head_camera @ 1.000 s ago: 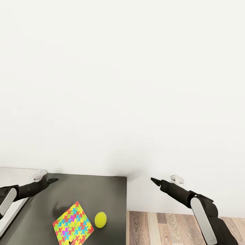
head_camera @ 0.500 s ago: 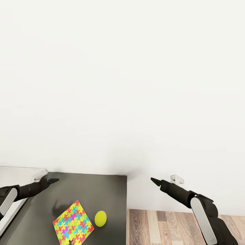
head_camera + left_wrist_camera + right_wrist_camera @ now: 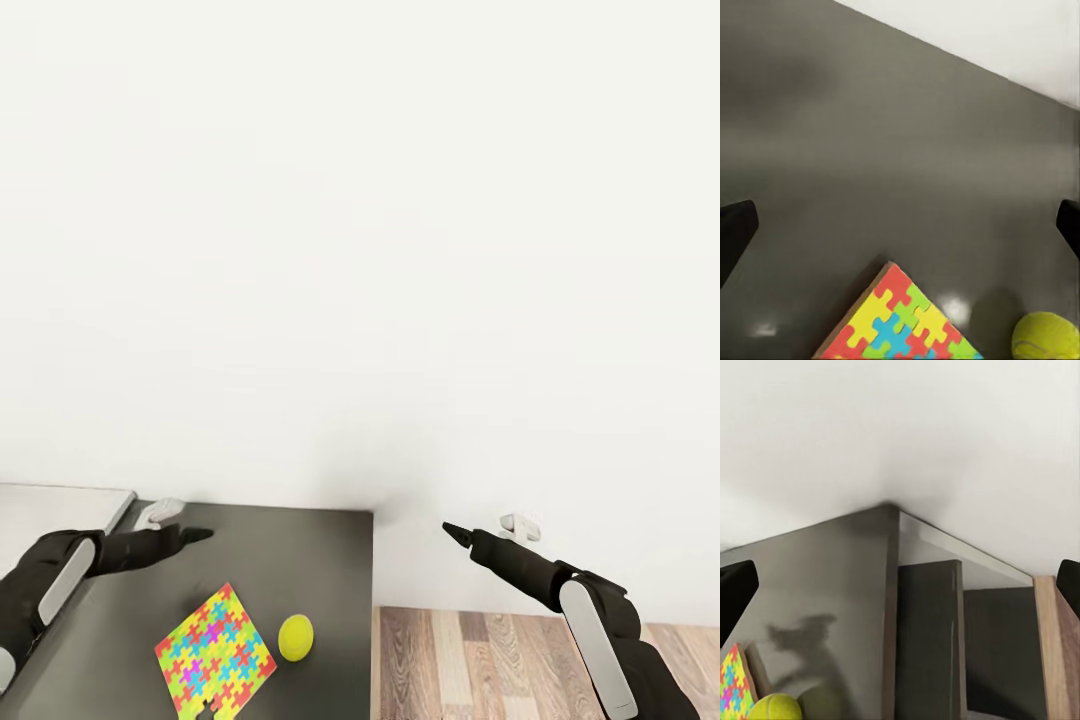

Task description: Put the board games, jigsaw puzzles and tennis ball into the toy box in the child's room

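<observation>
1. I'm holding the left fingers (image 3: 205, 533) apart over the dark desk (image 3: 300, 560) — nothing between them.
2. The jigsaw puzzle (image 3: 215, 652) is lying flat on the desk, the tennis ball (image 3: 295, 637) just beside it.
3. The right fingers (image 3: 449, 528) are hanging past the desk's edge, spread apart — empty.

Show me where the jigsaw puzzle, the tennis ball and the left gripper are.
jigsaw puzzle (image 3: 214, 650), head view, centre of its face.
tennis ball (image 3: 295, 638), head view, middle of the ball.
left gripper (image 3: 200, 534), head view, fingertips.

Bright jigsaw puzzle (image 3: 215, 652) flat on dark table (image 3: 300, 560) (lower section), tennis ball (image 3: 295, 637) just beside
</observation>
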Robot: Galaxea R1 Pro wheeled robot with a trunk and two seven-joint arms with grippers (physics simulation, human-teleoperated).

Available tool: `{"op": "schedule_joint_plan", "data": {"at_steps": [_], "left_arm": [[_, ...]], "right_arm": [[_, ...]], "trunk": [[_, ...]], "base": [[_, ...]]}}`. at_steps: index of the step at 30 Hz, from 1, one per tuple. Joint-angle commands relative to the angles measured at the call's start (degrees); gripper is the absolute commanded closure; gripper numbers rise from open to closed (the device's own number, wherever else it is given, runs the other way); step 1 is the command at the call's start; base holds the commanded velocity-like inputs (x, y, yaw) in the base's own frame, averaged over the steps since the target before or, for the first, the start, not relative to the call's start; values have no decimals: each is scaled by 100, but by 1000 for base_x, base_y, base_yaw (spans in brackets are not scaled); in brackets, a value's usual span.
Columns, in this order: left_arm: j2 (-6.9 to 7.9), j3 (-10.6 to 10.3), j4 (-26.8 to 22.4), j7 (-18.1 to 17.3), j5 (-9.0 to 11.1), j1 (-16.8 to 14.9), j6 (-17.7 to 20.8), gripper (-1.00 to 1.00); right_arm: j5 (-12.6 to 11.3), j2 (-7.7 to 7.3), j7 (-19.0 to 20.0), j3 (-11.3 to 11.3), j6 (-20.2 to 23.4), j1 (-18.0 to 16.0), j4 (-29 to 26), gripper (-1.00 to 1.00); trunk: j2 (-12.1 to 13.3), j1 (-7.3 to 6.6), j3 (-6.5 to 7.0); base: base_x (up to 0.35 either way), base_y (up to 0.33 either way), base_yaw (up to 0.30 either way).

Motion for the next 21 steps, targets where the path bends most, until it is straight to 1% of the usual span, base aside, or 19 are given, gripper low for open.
{"op": "schedule_joint_plan", "data": {"at_steps": [1,6,7,9,12,13,19,21], "left_arm": [[1,-104,-46,-82,19,-5,35,-100],[-7,-494,-181,-444,18,-5,57,-100],[-11,-527,-192,-474,18,-5,61,-100],[-28,-574,-211,-520,19,-5,66,-100],[-96,-615,-228,-558,17,-5,73,-100],[-164,-634,-235,-570,15,-5,77,-100],[-375,-669,-267,-571,8,-2,93,-100],[-448,-739,-298,-558,2,1,101,-100]], "right_arm": [[19,1,33,-10,31,-5,-3,-100],[19,1,33,-10,33,-5,-3,-100],[18,1,33,-10,33,-5,-3,-100],[18,1,33,-10,33,-5,-3,-100],[20,1,33,-10,32,-5,-3,-100],[20,1,33,-10,32,-5,-3,-100],[22,1,33,-10,27,-5,-3,-100],[22,1,33,-10,26,-5,-3,-100]], "trunk": [[-12,3,-20],[-12,3,-63],[-12,3,-72],[-12,3,-89],[-12,3,-115],[-12,3,-123],[-12,3,-175],[-12,3,-192]], "base": [[0,0,0],[0,0,0],[0,0,0],[0,0,0],[0,0,0],[0,0,0],[0,0,0],[0,0,0]]}}
